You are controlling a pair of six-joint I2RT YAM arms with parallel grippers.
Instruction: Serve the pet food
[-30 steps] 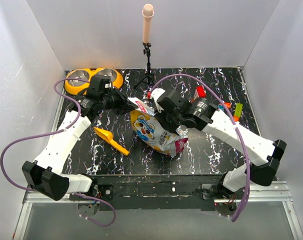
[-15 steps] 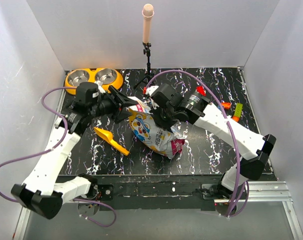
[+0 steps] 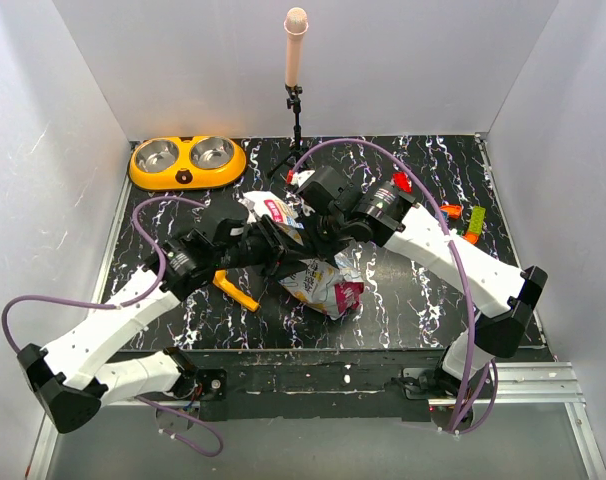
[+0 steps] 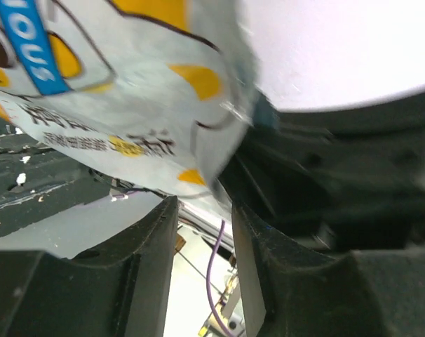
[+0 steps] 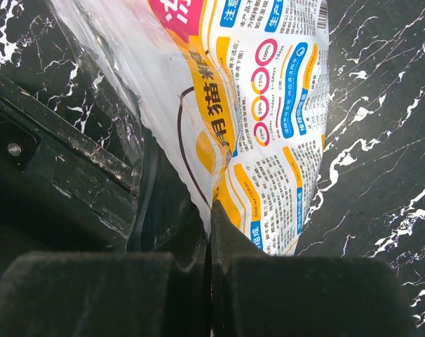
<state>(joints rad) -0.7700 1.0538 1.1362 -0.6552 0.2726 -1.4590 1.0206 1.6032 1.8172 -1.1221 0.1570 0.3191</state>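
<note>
The crinkly white pet food bag (image 3: 318,282) lies crumpled mid-table, its top pulled up toward the back. No kibble shows; it is hidden inside the bag. My right gripper (image 3: 318,228) is shut on an edge of the bag (image 5: 268,119), with the jaws (image 5: 211,210) pressed together over the foil. My left gripper (image 3: 281,250) is at the bag's left side. Its jaws stand apart (image 4: 204,210) with nothing between them, and the bag's printed side (image 4: 128,91) hangs just past the fingertips.
The orange double bowl (image 3: 188,160) with steel cups stands at the back left. The yellow-orange scoop (image 3: 238,294) lies partly under my left arm. A microphone stand (image 3: 296,110) is at the back middle. Small coloured items (image 3: 465,222) lie at the right edge.
My left arm has swung from near the bowl down and right to the bag's near-left side. The right gripper kept hold of the bag, which is in about the same place but now partly covered by my left gripper.
</note>
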